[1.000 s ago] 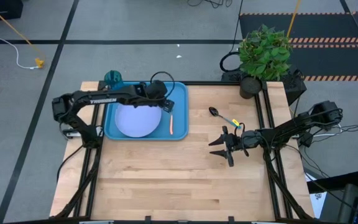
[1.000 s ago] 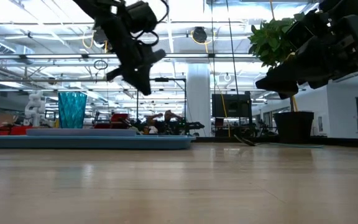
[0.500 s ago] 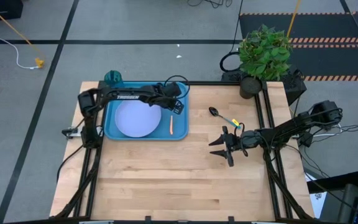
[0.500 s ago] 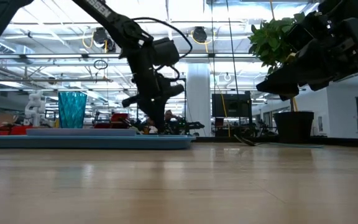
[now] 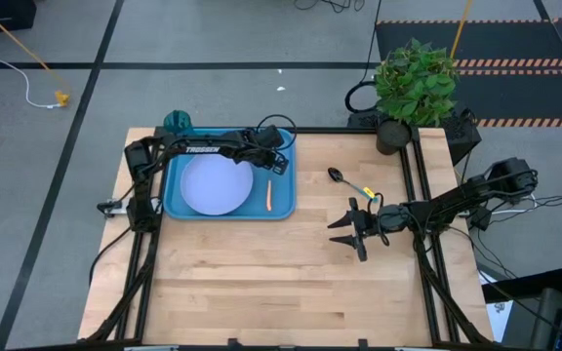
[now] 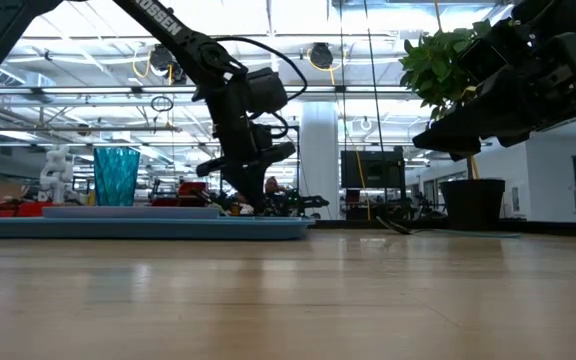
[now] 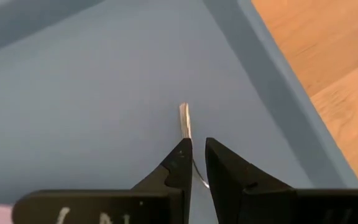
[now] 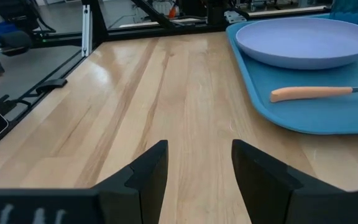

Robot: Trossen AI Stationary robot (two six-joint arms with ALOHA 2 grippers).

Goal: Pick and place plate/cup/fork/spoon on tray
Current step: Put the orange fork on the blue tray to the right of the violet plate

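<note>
Left arm (image 5: 203, 149): base at the table's far-left corner, reaching rightward along the far edge of the tray (image 5: 176, 202), wrist bent down. Left gripper (image 5: 273, 166) is low over the tray's far-right corner, at the tine end of the fork (image 5: 269, 195). In the left wrist view its fingers (image 7: 180, 163) are drawn nearly together, a thin gap between the tips; a silver tine tip (image 7: 184, 120) shows just past them, over the blue tray floor. Whether the tips actually clamp the metal cannot be told. In the low view the gripper (image 6: 253, 200) points down, close above the tray rim (image 6: 138, 227).

Fork: on the tray's right part, just right of the plate (image 5: 217, 185), orange handle toward the near side, tines toward the far side.

Plate: flat in the middle of the tray.

Cup (image 5: 177, 122): upright at the tray's far-left corner; the low view shows it (image 6: 116, 176) standing on the tray's left end.

Spoon (image 5: 348, 181): on the bare table, right of the tray and well apart from it, bowl toward the far-left, blue handle toward the near-right.

Right arm (image 5: 457, 203): extends leftward from the table's right edge. Right gripper (image 5: 351, 229) hovers above the table, near side of the spoon, fingers (image 8: 148, 168) part open, nothing between them. It faces the tray.

A potted plant (image 5: 414, 83) stands at the far-right corner.
</note>
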